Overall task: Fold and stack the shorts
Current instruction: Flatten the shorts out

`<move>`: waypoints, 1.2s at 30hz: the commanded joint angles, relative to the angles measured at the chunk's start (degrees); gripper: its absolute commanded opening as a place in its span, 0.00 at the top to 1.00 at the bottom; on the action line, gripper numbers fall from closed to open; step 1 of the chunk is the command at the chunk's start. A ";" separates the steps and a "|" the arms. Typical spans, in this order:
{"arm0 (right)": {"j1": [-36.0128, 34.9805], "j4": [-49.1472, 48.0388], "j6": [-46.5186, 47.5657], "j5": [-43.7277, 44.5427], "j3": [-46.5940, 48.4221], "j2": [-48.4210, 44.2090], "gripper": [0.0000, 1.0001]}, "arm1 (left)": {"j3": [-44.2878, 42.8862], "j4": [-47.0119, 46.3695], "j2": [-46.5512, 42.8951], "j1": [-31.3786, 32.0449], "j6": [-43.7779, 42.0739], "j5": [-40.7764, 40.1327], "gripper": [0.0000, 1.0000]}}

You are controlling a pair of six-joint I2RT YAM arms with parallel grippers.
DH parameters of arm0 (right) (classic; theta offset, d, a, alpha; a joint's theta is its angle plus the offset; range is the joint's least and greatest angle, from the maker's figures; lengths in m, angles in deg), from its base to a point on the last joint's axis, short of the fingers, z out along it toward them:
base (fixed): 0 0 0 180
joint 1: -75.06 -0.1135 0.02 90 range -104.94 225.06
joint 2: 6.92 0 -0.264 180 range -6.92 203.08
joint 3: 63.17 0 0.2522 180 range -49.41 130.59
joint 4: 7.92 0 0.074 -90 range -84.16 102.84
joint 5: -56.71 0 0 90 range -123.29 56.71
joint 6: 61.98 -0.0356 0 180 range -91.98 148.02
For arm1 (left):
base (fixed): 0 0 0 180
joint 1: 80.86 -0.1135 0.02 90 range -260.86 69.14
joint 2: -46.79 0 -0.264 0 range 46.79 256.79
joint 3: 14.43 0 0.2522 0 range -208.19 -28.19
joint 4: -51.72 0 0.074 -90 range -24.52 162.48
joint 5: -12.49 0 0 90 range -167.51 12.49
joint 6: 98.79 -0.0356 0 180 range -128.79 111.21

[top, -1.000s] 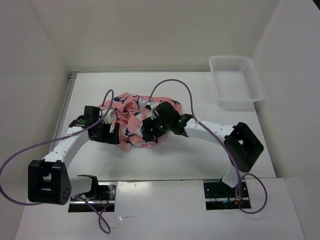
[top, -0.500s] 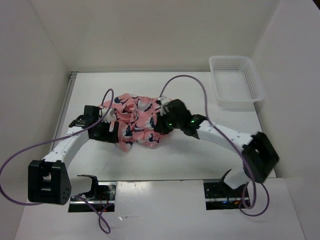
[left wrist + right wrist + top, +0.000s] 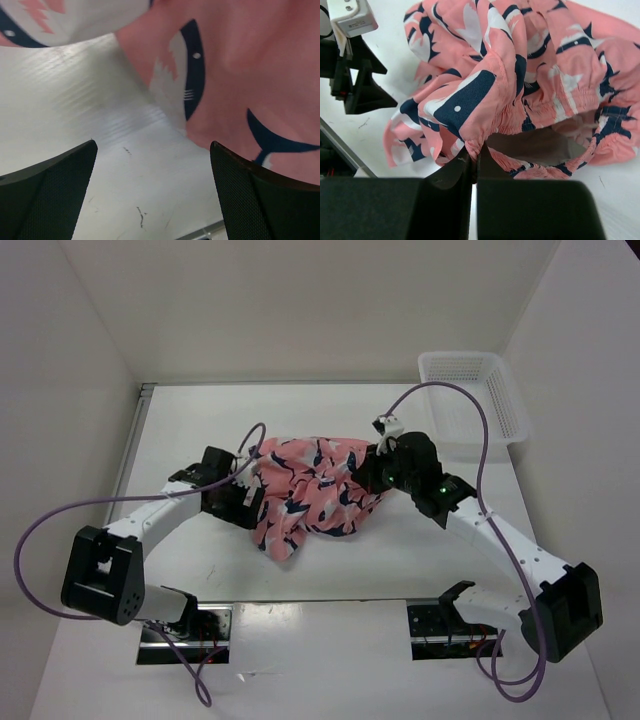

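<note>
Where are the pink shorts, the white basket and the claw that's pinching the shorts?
Shorts [image 3: 315, 485], top view, middle of the pink fabric.
Basket [image 3: 507, 400], top view, its right mesh wall.
Right claw [image 3: 473, 152], right wrist view, where its closed tips pinch the fabric.

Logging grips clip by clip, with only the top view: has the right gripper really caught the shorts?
Observer: Yes. The right wrist view shows the right gripper shut on a bunched fold of the shorts.
Operator: And the left?
Observer: In the left wrist view the left gripper is open and holds nothing. Bare table lies below, with cloth just beyond its tips.
Operator: Which part is pinched?
Observer: A fold at the gathered waistband; the opening gapes beside the jaws.
</note>
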 commanded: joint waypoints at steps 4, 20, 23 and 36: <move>0.73 -0.34 0.02 1.53 -1.65 -1.80 1.00 | -3.31 7.96 0.80 4.71 -0.19 14.65 0.00; 3.18 0.19 0.55 3.20 -1.13 -2.32 1.00 | -6.19 0.40 21.44 12.81 -0.19 3.50 0.80; 5.47 1.33 0.55 3.20 0.18 -2.94 1.00 | -8.94 0.16 20.67 11.06 -0.19 3.50 1.00; 15.49 3.26 7.48 7.33 31.10 13.93 1.00 | -47.76 2.42 9.06 -12.41 -0.19 -4.15 1.00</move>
